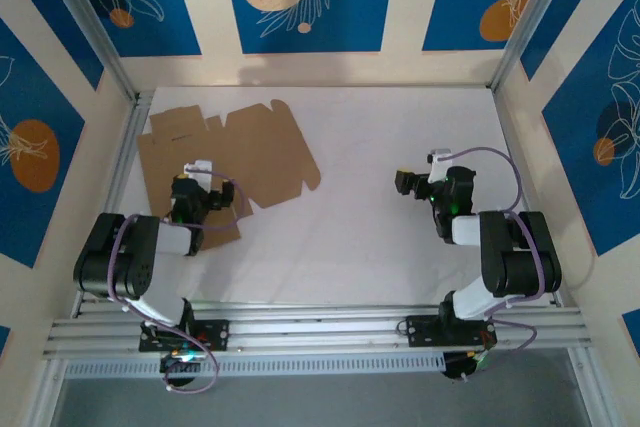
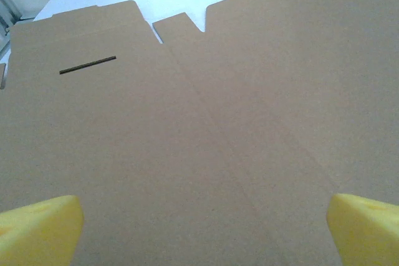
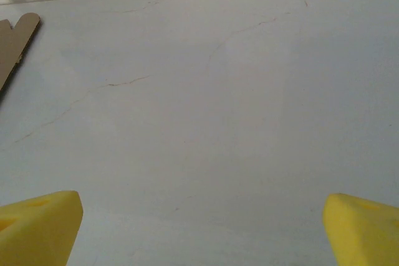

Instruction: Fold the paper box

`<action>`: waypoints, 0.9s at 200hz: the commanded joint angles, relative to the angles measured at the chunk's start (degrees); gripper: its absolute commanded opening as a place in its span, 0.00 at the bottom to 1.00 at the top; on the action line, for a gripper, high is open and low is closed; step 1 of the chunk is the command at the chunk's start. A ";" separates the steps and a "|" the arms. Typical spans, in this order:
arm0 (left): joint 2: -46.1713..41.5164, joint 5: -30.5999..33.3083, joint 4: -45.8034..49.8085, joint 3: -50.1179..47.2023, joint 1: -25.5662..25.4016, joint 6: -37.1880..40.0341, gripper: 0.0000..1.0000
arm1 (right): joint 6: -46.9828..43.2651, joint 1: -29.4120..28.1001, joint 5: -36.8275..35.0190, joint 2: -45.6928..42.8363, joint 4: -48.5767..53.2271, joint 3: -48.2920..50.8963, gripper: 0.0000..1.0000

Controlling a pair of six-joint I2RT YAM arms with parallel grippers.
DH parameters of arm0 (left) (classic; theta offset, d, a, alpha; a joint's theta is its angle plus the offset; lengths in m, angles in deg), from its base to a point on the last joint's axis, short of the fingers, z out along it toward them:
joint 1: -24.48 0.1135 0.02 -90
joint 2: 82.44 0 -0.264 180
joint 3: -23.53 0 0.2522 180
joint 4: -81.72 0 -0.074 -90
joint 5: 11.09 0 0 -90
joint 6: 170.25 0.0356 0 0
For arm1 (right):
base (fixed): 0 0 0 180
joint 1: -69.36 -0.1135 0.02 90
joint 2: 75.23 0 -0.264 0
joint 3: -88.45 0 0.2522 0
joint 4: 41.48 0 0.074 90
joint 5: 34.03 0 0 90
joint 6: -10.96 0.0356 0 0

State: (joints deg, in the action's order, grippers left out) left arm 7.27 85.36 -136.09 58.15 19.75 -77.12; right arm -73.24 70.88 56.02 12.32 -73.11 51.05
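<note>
The paper box (image 1: 240,147) lies flat and unfolded on the far-left part of the white table (image 1: 380,247), a brown die-cut sheet with notched flaps along its far side. Its left edge runs close beside the left frame rail (image 1: 128,147) and its far edge stops just short of the back wall (image 1: 320,67). Its rounded tab (image 1: 311,173) reaches toward the table's middle. The left gripper (image 1: 195,179) hangs over the near part of the sheet with its jaws spread wide and nothing between them. In the left wrist view its yellow fingertips (image 2: 37,228) sit at the lower corners with creased cardboard (image 2: 206,129) across the gap and a thin slot (image 2: 87,65) in the far-left panel; whether the tips touch the sheet I cannot tell. The right gripper (image 1: 408,183) stands over bare table, well apart from the sheet, also spread wide and empty. Its wrist view shows plain white surface and the tab's tip (image 3: 19,35) at the left edge. Between tab and right gripper the table is bare, as is the near strip ahead of the arm bases
</note>
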 commanded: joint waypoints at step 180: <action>-0.33 -1.10 -2.38 0.41 -0.76 0.71 1.00 | 0.16 0.90 2.24 -0.18 -0.73 -0.40 0.99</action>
State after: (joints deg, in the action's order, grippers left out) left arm 7.27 84.88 -136.22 58.13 19.33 -76.83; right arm -73.22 70.99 56.24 12.32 -73.11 51.05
